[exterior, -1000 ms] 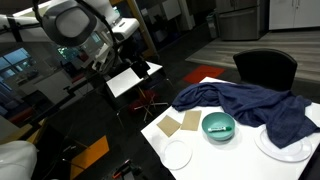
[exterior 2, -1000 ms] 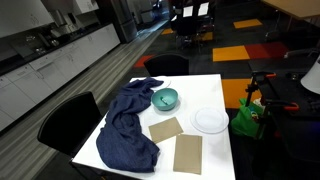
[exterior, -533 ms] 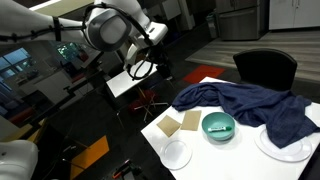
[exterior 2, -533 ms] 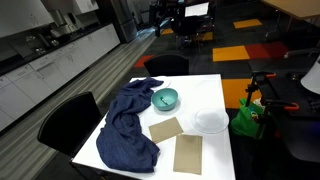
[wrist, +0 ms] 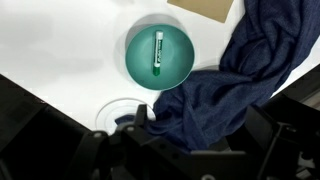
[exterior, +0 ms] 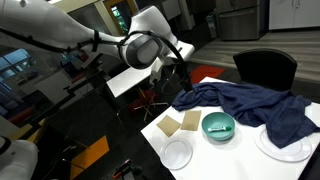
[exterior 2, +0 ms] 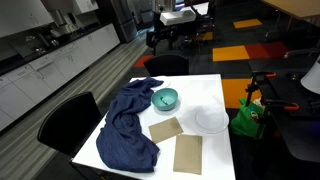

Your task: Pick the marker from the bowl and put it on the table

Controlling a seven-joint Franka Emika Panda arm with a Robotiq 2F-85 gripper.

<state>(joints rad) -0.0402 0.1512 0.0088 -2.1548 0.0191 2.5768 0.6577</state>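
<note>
The green marker (wrist: 157,52) lies inside the teal-green bowl (wrist: 159,55), seen from above in the wrist view. The bowl stands on the white table (exterior: 160,133) in both exterior views (exterior: 218,126) (exterior 2: 165,98); the marker can be made out in the first. My gripper (wrist: 185,150) is open and empty, its dark fingers at the bottom of the wrist view. It hangs high above the table, well above the bowl. In an exterior view it (exterior: 180,63) is up beyond the table's far edge.
A navy cloth (wrist: 235,80) lies bunched next to the bowl and touches its rim (exterior: 250,105). White plates (exterior: 177,153) (exterior: 283,146) and two brown mats (exterior: 170,125) (exterior 2: 187,153) lie on the table. A black chair (exterior: 265,68) and a green bag (exterior 2: 247,118) stand nearby.
The arm has swung from far off the table toward it. The bowl, marker and cloth have not moved.
</note>
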